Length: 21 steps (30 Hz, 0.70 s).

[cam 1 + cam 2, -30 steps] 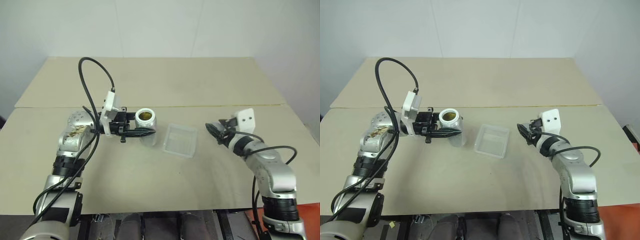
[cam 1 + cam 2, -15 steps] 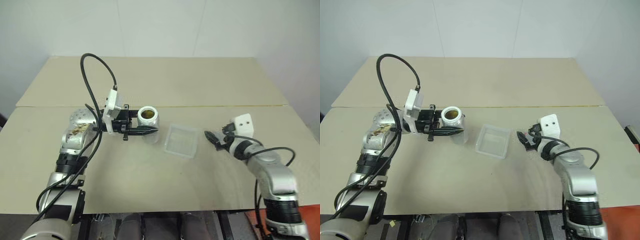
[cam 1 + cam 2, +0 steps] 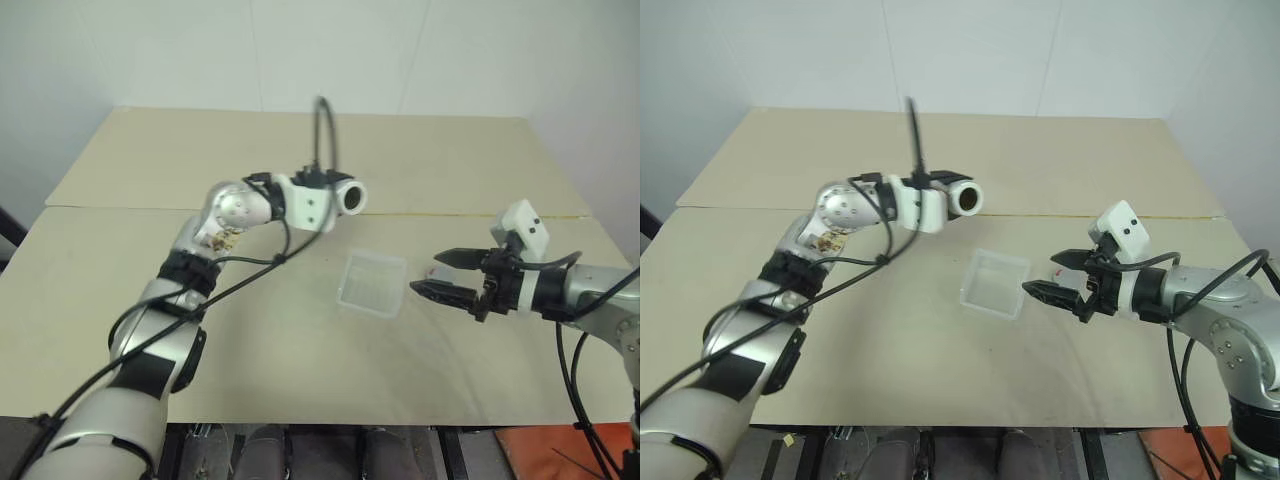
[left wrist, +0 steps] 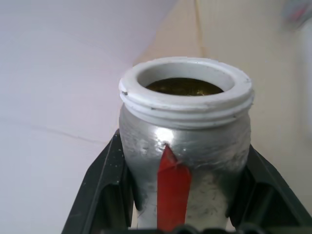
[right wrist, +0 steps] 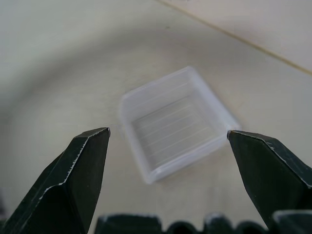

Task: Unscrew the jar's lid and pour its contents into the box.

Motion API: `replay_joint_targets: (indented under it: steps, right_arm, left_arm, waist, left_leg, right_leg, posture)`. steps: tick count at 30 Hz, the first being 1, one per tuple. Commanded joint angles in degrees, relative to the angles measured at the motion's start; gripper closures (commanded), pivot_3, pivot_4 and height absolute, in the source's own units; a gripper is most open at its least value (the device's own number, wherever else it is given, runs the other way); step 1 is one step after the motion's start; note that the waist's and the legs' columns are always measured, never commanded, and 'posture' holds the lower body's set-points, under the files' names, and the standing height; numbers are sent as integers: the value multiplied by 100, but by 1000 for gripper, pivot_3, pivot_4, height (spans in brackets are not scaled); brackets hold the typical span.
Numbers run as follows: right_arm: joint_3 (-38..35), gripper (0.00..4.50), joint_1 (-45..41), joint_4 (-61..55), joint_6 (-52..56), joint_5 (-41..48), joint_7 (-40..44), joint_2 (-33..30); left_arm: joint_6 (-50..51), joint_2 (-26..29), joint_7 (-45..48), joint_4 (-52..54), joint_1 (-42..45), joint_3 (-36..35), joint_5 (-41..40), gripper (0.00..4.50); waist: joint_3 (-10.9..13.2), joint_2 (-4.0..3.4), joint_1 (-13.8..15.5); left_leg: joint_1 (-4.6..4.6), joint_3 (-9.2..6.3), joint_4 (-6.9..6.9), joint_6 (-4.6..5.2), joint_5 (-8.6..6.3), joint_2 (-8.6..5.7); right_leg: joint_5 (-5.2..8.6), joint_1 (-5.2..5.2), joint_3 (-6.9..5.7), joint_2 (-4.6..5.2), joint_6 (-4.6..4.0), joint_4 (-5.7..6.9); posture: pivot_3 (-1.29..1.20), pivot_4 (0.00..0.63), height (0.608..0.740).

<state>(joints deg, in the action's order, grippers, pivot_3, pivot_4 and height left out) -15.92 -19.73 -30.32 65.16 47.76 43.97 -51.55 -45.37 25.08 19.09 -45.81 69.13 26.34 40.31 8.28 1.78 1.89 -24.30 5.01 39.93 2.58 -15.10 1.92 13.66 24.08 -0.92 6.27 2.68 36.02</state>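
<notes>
A: Left wrist view first: our left end effector is clamped on the jar, one black finger on each side of the silvery body. The white threaded mouth is uncovered and something brown, the contents, sits just inside. We see no lid on it.

B: And from the head views, why do we hold it like this?

A: We think it is for pouring. The jar is lifted off the desk and lies almost on its side, with its open mouth turned toward the box side. Taking the box as our landmark, the jar is behind it and a little to our left, well above the surface, so the mouth is not yet over the box.

B: Is the box ready?

A: It lies flat on the desk and it looks empty. Nothing has been poured, as far as we can judge.

B: And our right end effector?

A: Its fingers stand wide apart and hold nothing. It hangs just beside the box on our right, with the tips pointing at it. In the right wrist view the box shows between the two fingers.

B: Does anything stand in the way?

A: Between jar and box we see only bare desk. The black cable loops above the left wrist, away from the box. The right fingertips are near the box's edge, so we should watch them.
</notes>
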Motion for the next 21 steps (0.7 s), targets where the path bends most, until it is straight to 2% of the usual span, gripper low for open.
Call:
replay_joint_targets:
  steps: [1,5,9,16,21]
  right_arm:
    - [-102,17,-186,5,73,249,108,-195]
    - [-70,17,-259,26,74,304,81,-270]
    - [-109,17,-220,-65,122,416,-45,-271]
    - [-227,17,-62,-195,163,619,-137,-332]
    - [-258,17,-39,-224,133,747,-183,-369]
  left_arm:
    - [114,78,-3087,22,733,1336,2479,2495]
    - [335,16,-4309,192,907,2190,3521,2495]
    - [896,-58,-4820,316,876,2662,4177,2495]
    - [1388,-377,-5299,-139,1000,2930,4376,2495]
    - [1422,-274,-5488,26,960,3086,4501,2495]
  waist:
    - [1,2,35]
    - [2,3,41]
    - [2,3,39]
    - [2,3,45]
    - [2,3,39]
  left_leg:
    - [-4,0,3,2,-1,-1]
    - [-5,5,3,6,-4,-5]
    - [-12,11,6,0,0,-3]
    - [-15,17,17,1,0,-3]
    - [-15,16,17,0,0,-2]
  right_leg:
    - [-1,0,-1,0,3,-2]
    - [-3,3,1,8,9,-2]
    - [-3,15,0,8,9,6]
    - [-3,13,-3,9,9,7]
    - [-3,14,-2,9,9,9]
  posture:
    - [0,150,740]
    - [0,150,740]
    - [0,150,740]
    - [0,150,740]
    - [0,150,740]
